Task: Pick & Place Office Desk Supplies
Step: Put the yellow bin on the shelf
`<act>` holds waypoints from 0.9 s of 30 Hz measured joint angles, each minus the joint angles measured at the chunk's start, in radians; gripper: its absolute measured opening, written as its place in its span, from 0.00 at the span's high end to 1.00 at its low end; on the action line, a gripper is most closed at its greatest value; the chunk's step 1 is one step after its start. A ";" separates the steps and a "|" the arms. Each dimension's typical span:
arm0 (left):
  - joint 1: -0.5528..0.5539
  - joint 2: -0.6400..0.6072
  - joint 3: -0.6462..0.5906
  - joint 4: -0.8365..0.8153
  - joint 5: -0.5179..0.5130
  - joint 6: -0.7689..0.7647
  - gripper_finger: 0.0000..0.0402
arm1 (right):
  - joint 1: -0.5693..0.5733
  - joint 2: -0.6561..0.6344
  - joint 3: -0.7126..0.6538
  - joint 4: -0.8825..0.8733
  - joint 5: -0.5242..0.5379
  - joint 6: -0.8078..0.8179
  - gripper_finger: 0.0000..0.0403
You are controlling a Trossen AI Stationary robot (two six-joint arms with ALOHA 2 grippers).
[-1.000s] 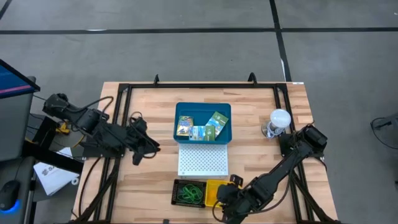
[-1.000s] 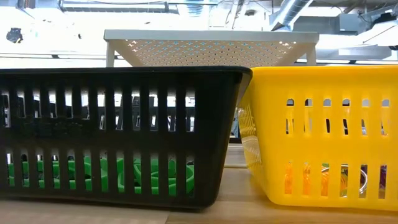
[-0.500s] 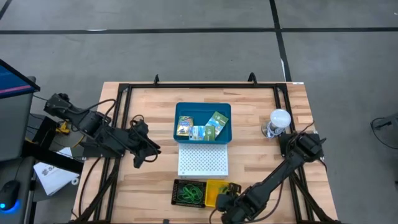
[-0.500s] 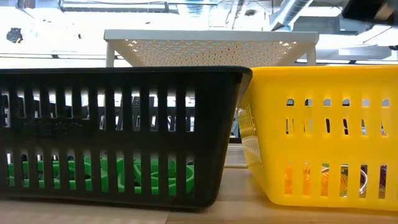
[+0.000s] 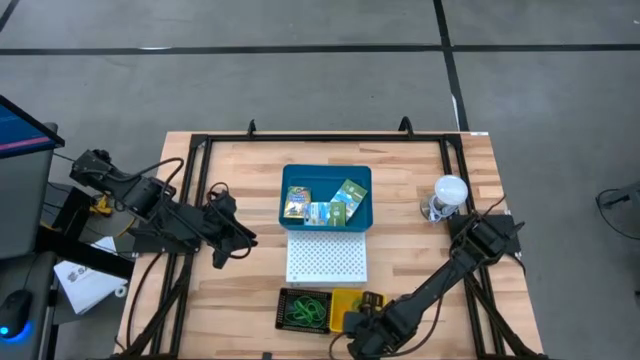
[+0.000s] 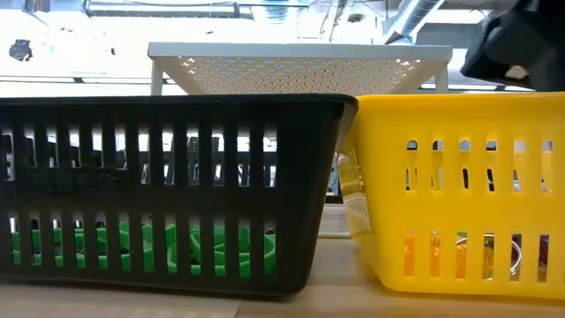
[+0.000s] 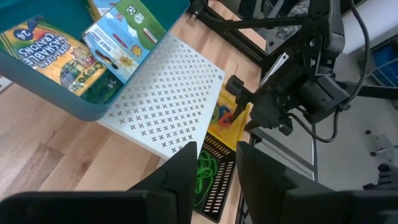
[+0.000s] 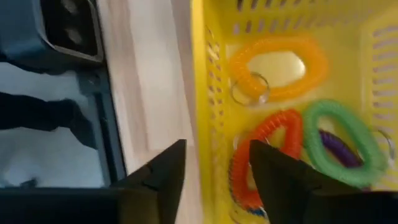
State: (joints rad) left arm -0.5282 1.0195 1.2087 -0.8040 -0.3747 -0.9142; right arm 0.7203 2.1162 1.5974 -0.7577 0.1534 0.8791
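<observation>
A yellow basket (image 5: 352, 303) stands at the table's near edge. It holds coiled loops: orange (image 8: 277, 65), red (image 8: 261, 155), green (image 8: 342, 143) and purple (image 8: 339, 152). Beside it, a black basket (image 5: 303, 308) holds green loops (image 7: 204, 171). Printed packets (image 5: 322, 205) lie in a blue bin (image 5: 327, 172). My right gripper (image 8: 214, 177) is open and hangs above the yellow basket's near wall (image 8: 202, 93), one finger over each side of it. It shows dark in the low view (image 6: 525, 44). My left gripper (image 5: 245, 240) is open and waits at the table's left.
A white perforated board (image 5: 327, 258) stands between the blue bin and the two baskets. A white bulb-like object (image 5: 450, 190) sits toward the table's right edge. A black frame (image 5: 200, 180) runs round the tabletop. Bare wood lies left and right of the baskets.
My right gripper has come down over the yellow basket. It has entered the low view at the upper right. Its fingers have stayed open. The left arm has barely shifted.
</observation>
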 joint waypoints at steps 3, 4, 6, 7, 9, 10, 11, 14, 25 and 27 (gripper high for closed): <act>0.000 0.000 0.000 0.000 0.000 0.000 0.73 | -0.001 0.000 -0.001 -0.014 -0.003 -0.023 0.69; 0.000 0.000 0.000 0.000 0.000 0.000 0.73 | -0.001 -0.001 -0.007 -0.003 -0.003 -0.029 0.73; 0.000 0.000 0.000 0.000 0.000 -0.001 0.73 | -0.001 -0.001 -0.024 0.006 -0.006 -0.034 0.83; 0.000 0.000 0.000 0.000 0.000 -0.002 0.73 | -0.001 0.000 -0.031 0.005 -0.006 -0.039 0.88; 0.000 0.000 0.000 0.000 0.000 -0.003 0.73 | -0.001 -0.002 -0.041 0.013 -0.004 -0.049 0.96; 0.000 0.000 0.000 0.000 0.000 -0.003 0.73 | -0.001 -0.002 -0.044 0.015 -0.003 -0.051 0.98; 0.000 0.000 0.000 0.000 0.001 -0.003 0.73 | -0.001 -0.002 -0.044 0.016 -0.004 -0.052 0.98; 0.000 0.000 0.000 0.000 0.001 -0.003 0.73 | 0.006 -0.008 -0.045 0.012 -0.018 -0.058 0.99; 0.000 0.000 0.000 0.000 0.001 0.009 0.73 | 0.133 -0.012 0.227 -0.186 -0.026 -0.101 1.00; 0.000 0.000 0.000 0.000 0.001 0.013 0.74 | 0.148 -0.012 0.283 -0.229 -0.021 -0.123 1.00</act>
State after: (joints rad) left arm -0.5282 1.0199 1.2087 -0.8036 -0.3740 -0.9016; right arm 0.8687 2.1040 1.8808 -0.9865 0.1325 0.7564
